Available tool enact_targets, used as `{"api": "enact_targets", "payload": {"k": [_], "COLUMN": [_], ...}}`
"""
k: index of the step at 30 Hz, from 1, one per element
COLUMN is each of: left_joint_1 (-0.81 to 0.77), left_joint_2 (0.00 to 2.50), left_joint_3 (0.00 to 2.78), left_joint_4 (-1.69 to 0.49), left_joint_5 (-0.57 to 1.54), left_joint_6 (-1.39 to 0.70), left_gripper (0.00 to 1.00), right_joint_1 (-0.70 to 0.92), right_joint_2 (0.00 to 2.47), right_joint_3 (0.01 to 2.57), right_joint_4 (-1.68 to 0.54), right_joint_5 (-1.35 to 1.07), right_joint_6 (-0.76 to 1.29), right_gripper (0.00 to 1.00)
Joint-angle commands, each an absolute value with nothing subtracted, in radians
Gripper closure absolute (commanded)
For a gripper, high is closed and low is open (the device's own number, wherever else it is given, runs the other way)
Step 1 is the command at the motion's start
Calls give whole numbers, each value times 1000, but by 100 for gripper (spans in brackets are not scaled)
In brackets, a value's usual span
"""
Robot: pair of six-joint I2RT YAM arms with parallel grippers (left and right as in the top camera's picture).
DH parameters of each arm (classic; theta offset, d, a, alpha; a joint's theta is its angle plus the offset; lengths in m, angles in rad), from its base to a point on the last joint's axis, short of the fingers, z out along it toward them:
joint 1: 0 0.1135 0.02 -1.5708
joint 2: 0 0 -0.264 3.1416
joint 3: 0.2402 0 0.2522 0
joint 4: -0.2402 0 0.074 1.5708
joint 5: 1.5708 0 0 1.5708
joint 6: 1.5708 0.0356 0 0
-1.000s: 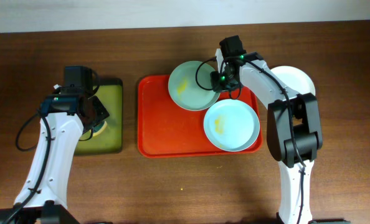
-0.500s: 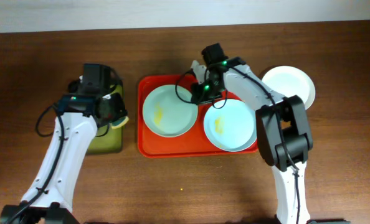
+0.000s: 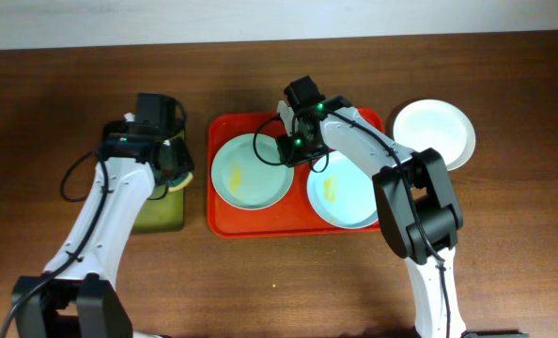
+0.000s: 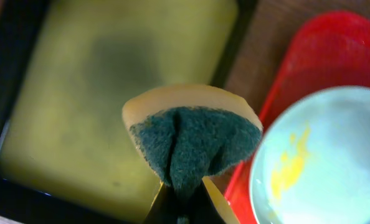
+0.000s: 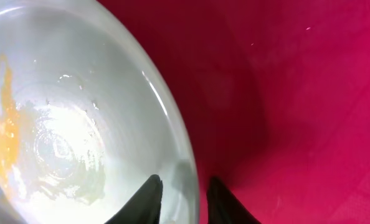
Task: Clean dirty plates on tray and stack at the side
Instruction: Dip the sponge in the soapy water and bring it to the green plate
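The red tray [image 3: 288, 218] holds the pale mint green plate [image 3: 251, 171] on its left and the pale blue plate [image 3: 349, 190] on its right, both with yellow smears. The white plate [image 3: 435, 133] lies on the table to the tray's right. My right gripper [image 3: 289, 150] is closing on the mint plate's right rim; in the right wrist view its fingers [image 5: 184, 198] straddle that rim [image 5: 79, 124]. My left gripper [image 3: 178, 171] is shut on a yellow-and-green sponge [image 4: 194, 143], held above the black tray's right edge, next to the red tray [image 4: 297, 74] and the mint plate [image 4: 334, 168].
The black tray with yellow-green inside [image 3: 157, 202] stands left of the red tray, and also shows in the left wrist view [image 4: 110, 93]. Brown wooden tabletop lies all around. The right arm reaches across the red tray's back edge.
My right gripper has dragged the mint plate from the tray's back middle to its left side. My left gripper has moved right with the sponge, toward the red tray.
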State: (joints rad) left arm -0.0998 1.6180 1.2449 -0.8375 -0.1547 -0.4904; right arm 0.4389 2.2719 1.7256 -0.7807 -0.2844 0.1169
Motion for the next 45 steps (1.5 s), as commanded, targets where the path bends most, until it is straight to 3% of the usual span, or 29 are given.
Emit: {"api": "enact_targets", "payload": {"k": [1,2,8,19,26,29,33,40,45], "left_joint_1": [-33,-21,46,128,123,94,14,-244,-318], "left_joint_2": [1630,1642,1803,2030,1825,1653,1618,1751,1924], "left_joint_3": [1238,1238,1238,1238,1303,1303,1299,1276,1276], "left_joint_4": [-810,-803,-725,-656,-757,-769,-801,-692,-599], "left_joint_5": [-179,-180,-241,-74,-30,76,142,142,143], "left_joint_6": [-504,-503,-492,-492,-450,-446,-447,-456,-485], "left_gripper": [100,100,100,100,100,100,100,100,100], "right_joint_1": [461,461,461,458,457,456,456,456,456], "right_joint_2": [2284,2284,2284,2284,2284,2283,2283,2283,2283], "right_joint_3": [1689,1689,1689,1689,1689,1694,1733,1739,1739], "right_joint_4": [-796,-795,-782,-755,-754,-758,-815,-834,-829], "right_joint_5": [-260,-260,-249,-249,-205,-205,-210,-250,-250], "right_joint_6": [178,178,173,173,174,174,174,173,173], "right_gripper": [88,96,96,96,96,96,96,96,96]}}
